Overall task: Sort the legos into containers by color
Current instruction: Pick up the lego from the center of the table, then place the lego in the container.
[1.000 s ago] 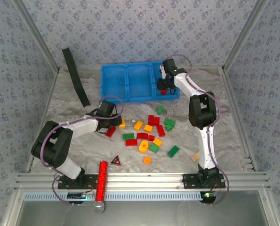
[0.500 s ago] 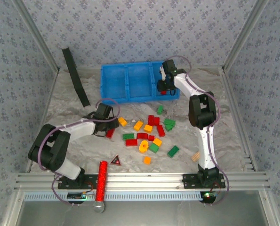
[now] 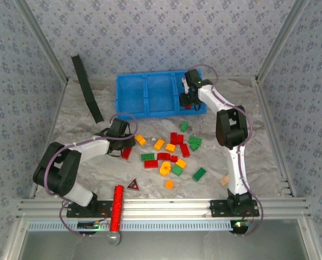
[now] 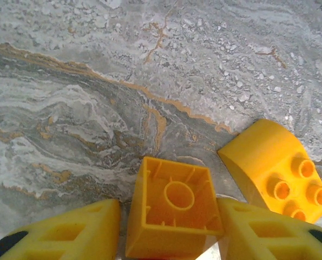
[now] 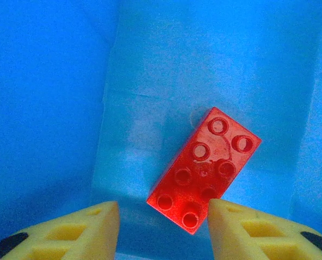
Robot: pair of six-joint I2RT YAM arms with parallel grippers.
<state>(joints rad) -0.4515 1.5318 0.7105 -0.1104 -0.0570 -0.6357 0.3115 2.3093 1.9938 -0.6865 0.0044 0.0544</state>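
Legos (image 3: 171,154) are being seen scattered before the blue three-compartment tray (image 3: 144,95); one red brick (image 5: 204,173) is being contained studs-up rightmost, one yellow brick (image 4: 174,208) being gripped hollow-side-up.

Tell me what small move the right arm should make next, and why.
Probably raise the right gripper straight up out of the blue tray. Its fingers are open and the red brick lies flat on the compartment floor, so that drop looks done.
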